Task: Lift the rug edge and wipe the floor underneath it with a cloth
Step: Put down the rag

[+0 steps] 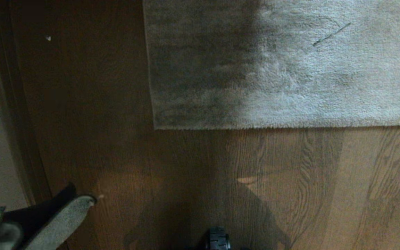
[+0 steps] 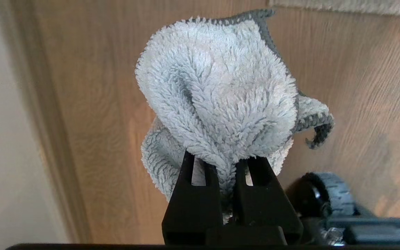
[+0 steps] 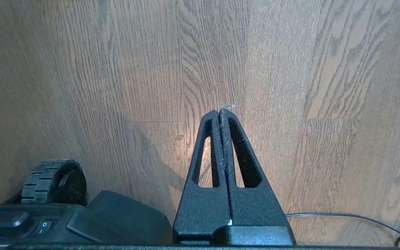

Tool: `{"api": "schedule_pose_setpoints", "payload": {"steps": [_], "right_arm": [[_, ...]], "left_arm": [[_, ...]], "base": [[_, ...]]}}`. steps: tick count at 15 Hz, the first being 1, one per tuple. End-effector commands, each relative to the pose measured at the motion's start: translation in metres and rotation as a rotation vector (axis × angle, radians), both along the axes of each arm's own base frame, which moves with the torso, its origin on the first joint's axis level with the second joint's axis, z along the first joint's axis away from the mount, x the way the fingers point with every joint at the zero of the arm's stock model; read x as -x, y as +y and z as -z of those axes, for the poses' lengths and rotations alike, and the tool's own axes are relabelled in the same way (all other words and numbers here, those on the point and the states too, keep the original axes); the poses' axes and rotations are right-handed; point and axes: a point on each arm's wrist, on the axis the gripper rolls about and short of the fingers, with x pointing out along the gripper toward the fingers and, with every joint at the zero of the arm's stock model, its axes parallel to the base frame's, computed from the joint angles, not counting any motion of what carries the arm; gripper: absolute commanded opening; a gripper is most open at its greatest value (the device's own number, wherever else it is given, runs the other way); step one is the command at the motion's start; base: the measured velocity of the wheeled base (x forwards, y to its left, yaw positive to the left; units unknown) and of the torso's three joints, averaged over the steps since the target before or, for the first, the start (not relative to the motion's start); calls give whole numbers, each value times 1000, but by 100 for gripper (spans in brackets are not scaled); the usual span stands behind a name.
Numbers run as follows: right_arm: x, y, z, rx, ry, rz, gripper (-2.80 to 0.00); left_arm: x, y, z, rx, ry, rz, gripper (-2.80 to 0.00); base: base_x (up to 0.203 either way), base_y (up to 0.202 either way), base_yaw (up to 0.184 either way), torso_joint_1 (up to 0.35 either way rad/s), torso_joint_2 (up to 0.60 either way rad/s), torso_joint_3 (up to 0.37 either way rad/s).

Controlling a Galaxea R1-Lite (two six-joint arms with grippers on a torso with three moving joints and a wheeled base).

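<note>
**Robot holds cloth at rug's edge**

The left gripper (image 2: 226,166), low at the robot's left in the head view, had its fingers (image 2: 194,194) clenched on the cloth (image 2: 217,93), a fluffy pale grey rag with a darker stitched hem that bunched out beyond the fingertips. It hung above the floor (image 1: 193,173), brown wood-grain planks, close to a pale wall and baseboard (image 2: 50,139). The rug edge (image 1: 283,127) lay flat ahead, its square corner (image 1: 155,127) well apart from the cloth. The right gripper (image 3: 219,111) sat over bare planks, fingers pressed together on nothing, lint clinging between them. A ribbed base wheel (image 3: 52,180) and a thin cable (image 3: 352,217) showed nearby.
</note>
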Motion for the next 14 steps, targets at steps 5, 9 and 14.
{"api": "schedule_pose_setpoints", "payload": {"steps": [5,9,14], "right_arm": [[0,0,0,0,1,-1,-280],[0,0,0,0,1,-1,-280],[0,0,0,0,1,0,-280]], "left_arm": [[-116,-5,-19,11,160,17,-280],[-175,-5,-8,18,104,0,-280],[-229,7,11,20,-42,-62,-280]], "base": [[0,0,0,0,0,0],[0,0,0,0,0,0],[0,0,0,0,0,0]]}}
